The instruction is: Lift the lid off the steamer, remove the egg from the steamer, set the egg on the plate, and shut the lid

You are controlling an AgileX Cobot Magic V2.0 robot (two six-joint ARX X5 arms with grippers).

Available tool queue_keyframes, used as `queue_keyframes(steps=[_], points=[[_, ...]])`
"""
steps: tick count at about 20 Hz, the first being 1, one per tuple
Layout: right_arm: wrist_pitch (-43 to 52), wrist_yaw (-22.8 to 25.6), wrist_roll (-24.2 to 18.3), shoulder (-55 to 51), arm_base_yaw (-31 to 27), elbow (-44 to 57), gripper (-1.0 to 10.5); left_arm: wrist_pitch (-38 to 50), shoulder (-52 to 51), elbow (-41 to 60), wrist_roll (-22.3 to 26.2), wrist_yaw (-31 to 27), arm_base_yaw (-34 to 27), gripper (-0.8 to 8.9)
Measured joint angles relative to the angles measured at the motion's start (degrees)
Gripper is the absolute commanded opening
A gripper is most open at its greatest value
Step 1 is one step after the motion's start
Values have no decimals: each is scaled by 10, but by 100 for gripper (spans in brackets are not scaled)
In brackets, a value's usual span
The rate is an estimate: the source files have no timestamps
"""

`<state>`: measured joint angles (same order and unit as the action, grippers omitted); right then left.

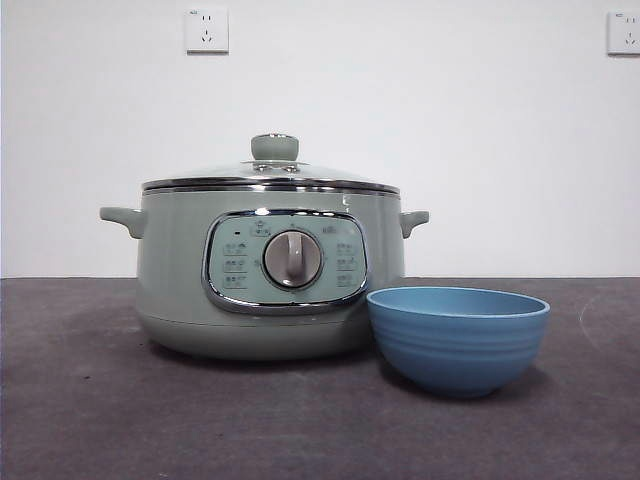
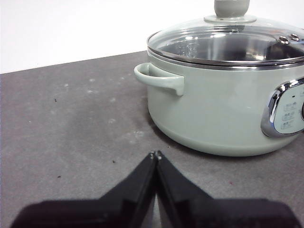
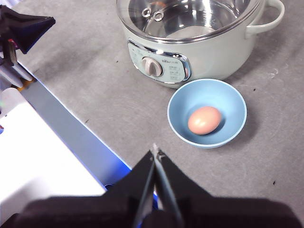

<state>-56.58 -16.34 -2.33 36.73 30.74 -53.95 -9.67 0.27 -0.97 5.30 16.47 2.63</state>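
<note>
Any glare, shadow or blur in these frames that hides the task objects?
Front view: evenly lit, soft shadow under the plate, whose wall hides the egg. Left wrist view: reflections on the lid obscure the steamer's interior; left claw is blurred. Right wrist view: egg clear, a blown-out white patch at one corner.

The steamer [image 1: 190, 270] is pale sage green, with a chrome-framed front panel [image 1: 285, 262] and a grey dial [image 1: 292, 259]. Its clear glass lid [image 1: 270, 172] has a chrome rim and a pale-green knob [image 1: 274, 147]. The plate [image 1: 457, 340] is blue, faintly ridged, with a lighter rim. The egg [image 3: 204, 120] is brown. The table [image 1: 80, 400] is dark grey and the wall [image 1: 450, 120] white.
</note>
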Motion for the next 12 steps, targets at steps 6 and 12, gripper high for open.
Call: queue_keyframes(steps=[6,12], points=[[1,4,-1,0,0,0,0,0,0,0,0,0,0,-4],[5,56,-9,-62,-58,0,0,0,0,0,0,0,0,-4]])
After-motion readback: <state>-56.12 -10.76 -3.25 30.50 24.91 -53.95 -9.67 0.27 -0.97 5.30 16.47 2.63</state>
